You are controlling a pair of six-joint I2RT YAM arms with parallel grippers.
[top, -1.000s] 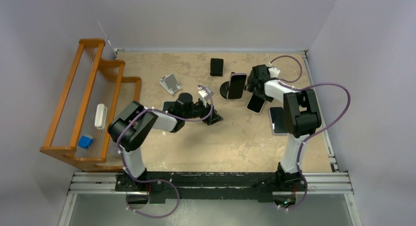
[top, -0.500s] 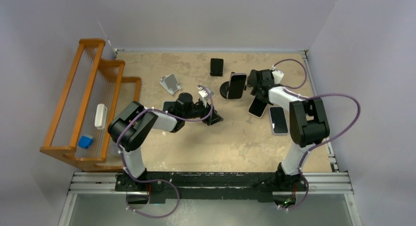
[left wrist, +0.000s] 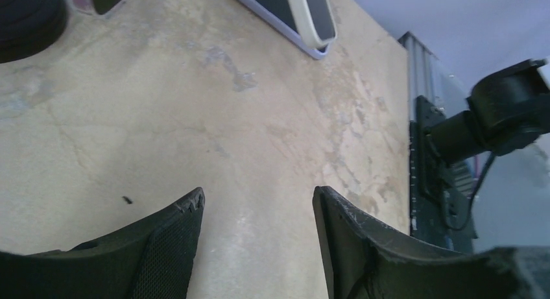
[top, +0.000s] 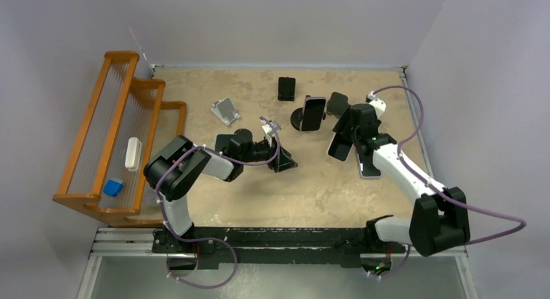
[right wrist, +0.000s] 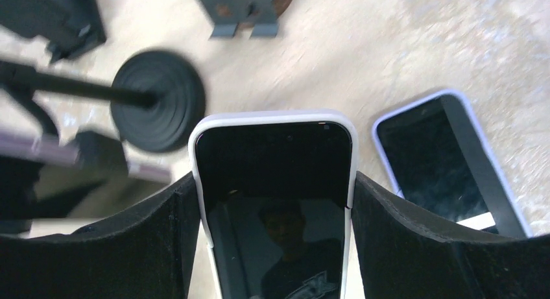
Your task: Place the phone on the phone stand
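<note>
Phone (right wrist: 272, 202), a slim slab with rounded corners, has a glossy black screen and a pale matte case rim. It is clamped by its long edges between the two black fingers (right wrist: 415, 247) of the right end effector (right wrist: 274, 182), which is closed on it. The screen mirrors a dim figure.

From above, the same phone (top: 338, 146) hangs tilted beneath that end effector. Whether its lower end touches the worktop (top: 311, 189) cannot be told. The worktop is mottled beige and stone-like, with grey stains and hairline cracks.

Just beyond the right end effector's fingertips stands an empty phone stand (right wrist: 250, 10), dark and angular, with two small front feet. Ahead and to the left is a round black base (right wrist: 159, 107), ridged in concentric rings and carrying a thin stem. From above, that base's stand carries a second phone (top: 313, 113). Just right of the gripped phone a third phone (right wrist: 447, 163) in a lavender case lies flat, screen up.

The left end effector (left wrist: 258, 195) is spread wide with nothing between its fingers (left wrist: 162, 247). Their black tips are rough and chipped along the edges. Well to its left stands a slatted wooden rack (top: 97, 150), and nearer by a folded grey metal stand (top: 224, 110).
</note>
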